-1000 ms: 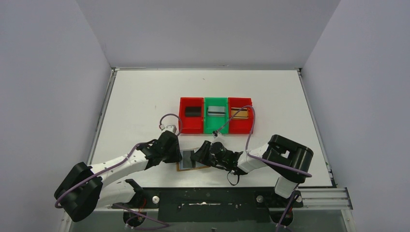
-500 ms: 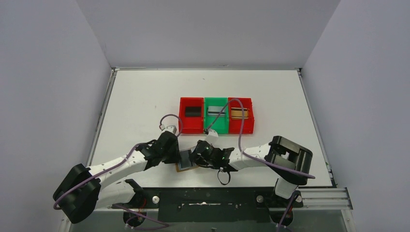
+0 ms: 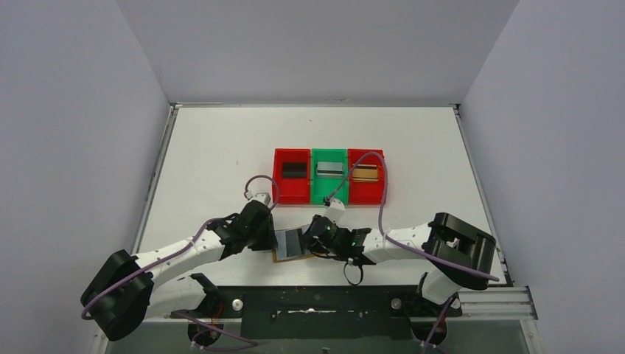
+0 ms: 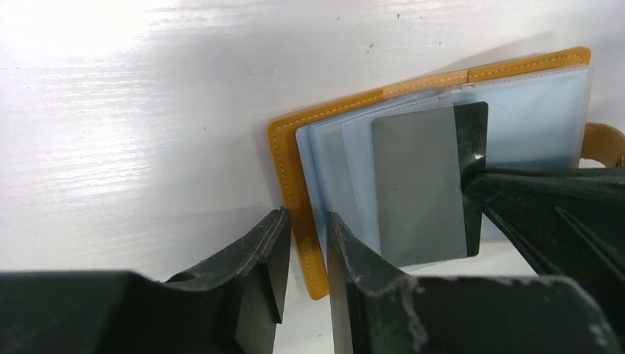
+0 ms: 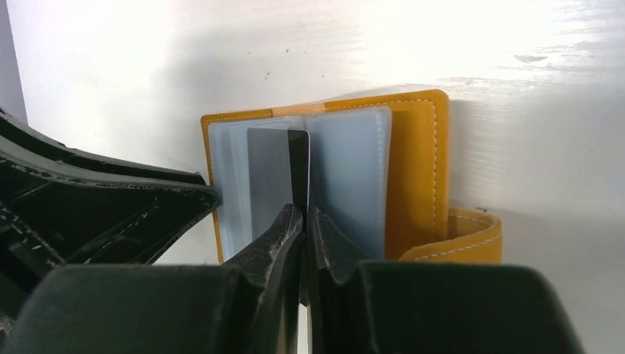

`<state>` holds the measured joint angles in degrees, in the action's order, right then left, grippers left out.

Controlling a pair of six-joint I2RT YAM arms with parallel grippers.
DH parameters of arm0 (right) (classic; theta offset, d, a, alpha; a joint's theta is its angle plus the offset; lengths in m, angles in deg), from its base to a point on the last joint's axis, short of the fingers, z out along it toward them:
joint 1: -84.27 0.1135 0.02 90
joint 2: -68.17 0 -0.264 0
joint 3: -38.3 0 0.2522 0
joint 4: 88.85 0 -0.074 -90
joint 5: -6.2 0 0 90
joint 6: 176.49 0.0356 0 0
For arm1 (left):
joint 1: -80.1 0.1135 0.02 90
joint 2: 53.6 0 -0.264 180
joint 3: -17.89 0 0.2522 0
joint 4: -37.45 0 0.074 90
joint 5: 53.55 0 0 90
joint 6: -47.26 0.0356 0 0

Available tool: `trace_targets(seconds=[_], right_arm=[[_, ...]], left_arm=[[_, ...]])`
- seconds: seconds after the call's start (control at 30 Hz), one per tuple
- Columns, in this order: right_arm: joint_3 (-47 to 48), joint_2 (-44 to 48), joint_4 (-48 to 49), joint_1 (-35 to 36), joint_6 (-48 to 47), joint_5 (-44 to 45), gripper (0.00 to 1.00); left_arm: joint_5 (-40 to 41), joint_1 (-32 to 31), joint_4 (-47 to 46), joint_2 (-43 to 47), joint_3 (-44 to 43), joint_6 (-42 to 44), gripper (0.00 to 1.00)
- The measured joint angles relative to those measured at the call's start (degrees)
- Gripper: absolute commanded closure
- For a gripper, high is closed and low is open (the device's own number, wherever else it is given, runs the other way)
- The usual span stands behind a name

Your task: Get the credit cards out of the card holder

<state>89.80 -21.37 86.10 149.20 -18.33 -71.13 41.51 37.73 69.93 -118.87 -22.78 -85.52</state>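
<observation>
At the lower centre of the overhead view, the card holder [image 3: 289, 247] is laid open on the bench [image 3: 221, 162], and both claws are gathered on it. The left claw [image 4: 306, 221] is slightly open over the holder's tan left edge, the leather loose between its fingers. The right claw [image 5: 304, 214] is clamped on a dark card [image 5: 298, 158] at the middle of the blue-grey pockets.

Compared with half a second ago, the right claw is seen shifted back toward the right of the frame. In the left wrist view the card's black end is shown clear of its translucent sleeve — so the card is judged to be partly drawn out.

Farther up the frame, a black card [image 3: 293, 169] is seen in the left red bin [image 3: 291, 195], a silver card [image 3: 329, 169] in the green bin [image 3: 320, 192] and a gold-brown card [image 3: 365, 173] in the right red bin [image 3: 366, 195]. The clamped card is therefore judged likely the last — only its withdrawal is left.
</observation>
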Motion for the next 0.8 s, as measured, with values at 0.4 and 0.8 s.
trace_targets(seconds=[0.4, 0.8], right_arm=[[-2.7, -2.1, 8.5, -1.9, 1.1, -5.0, 0.93], [-4.0, -2.8, 11.2, -1.9, 3.0, -5.6, 0.92]], left_arm=[[-3.5, -0.2, 0.3, 4.2, -2.4, 1.0, 0.50], [-0.3, -0.7, 7.2, -9.1, -12.1, 3.1, 0.58]])
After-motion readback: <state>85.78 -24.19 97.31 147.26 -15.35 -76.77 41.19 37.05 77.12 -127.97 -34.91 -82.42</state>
